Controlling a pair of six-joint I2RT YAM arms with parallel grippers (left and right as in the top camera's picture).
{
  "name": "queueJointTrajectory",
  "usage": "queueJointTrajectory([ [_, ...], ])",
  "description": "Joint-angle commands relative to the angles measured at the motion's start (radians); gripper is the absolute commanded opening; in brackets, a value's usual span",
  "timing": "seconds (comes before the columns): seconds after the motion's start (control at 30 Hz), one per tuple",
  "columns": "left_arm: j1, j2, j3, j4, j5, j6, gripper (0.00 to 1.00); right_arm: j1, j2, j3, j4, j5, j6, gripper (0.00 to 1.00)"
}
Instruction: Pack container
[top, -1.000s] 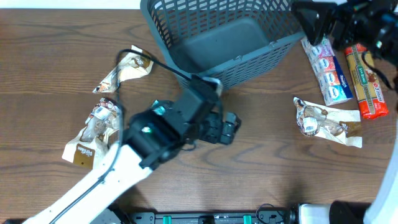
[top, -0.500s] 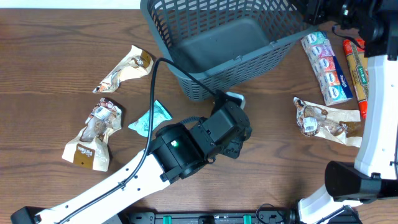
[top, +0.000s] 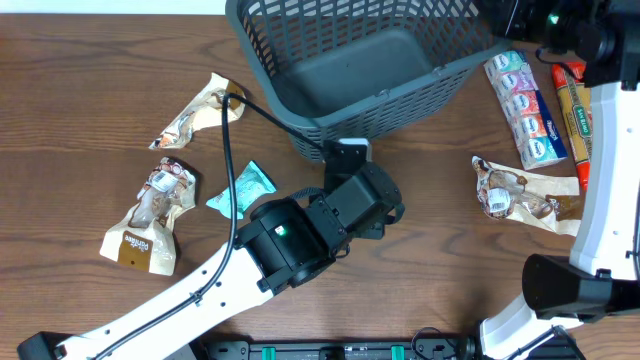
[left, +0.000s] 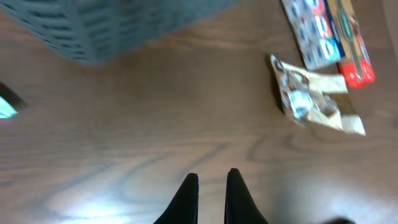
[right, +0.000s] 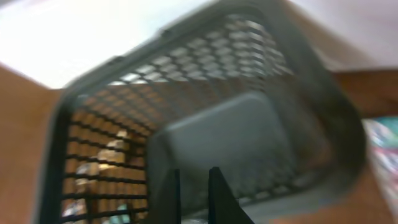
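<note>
Left of the container: upper brown packet, lower brown packet, teal packet; left gripper just in front of the container's near wall, fingers pressed nearly together on nothing; right gripper up by the container's far right corner, fingers likewise drawn together, empty; right of the container: torn brown packet, white multipack, red packet. In the overhead view the left arm hides its own fingers, the left wrist view shows them over bare wood; the right wrist view, blurred, looks down onto the container's bare floor.
</note>
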Motion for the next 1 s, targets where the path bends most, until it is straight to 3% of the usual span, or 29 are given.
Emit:
queueJointTrajectory([
  [0.0,0.003,-0.005,0.010,0.000,-0.102,-0.016,0.06,-0.008,0.028,-0.021,-0.027,0.192,-0.004,0.01],
  [0.67,-0.098,0.086,0.020,0.001,-0.086,0.021,0.06,0.038,0.146,-0.027,0.064,0.016,-0.074,0.01],
  [0.97,-0.097,0.080,0.022,0.015,-0.138,0.126,0.06,0.066,0.210,-0.027,0.055,0.026,-0.117,0.01],
])
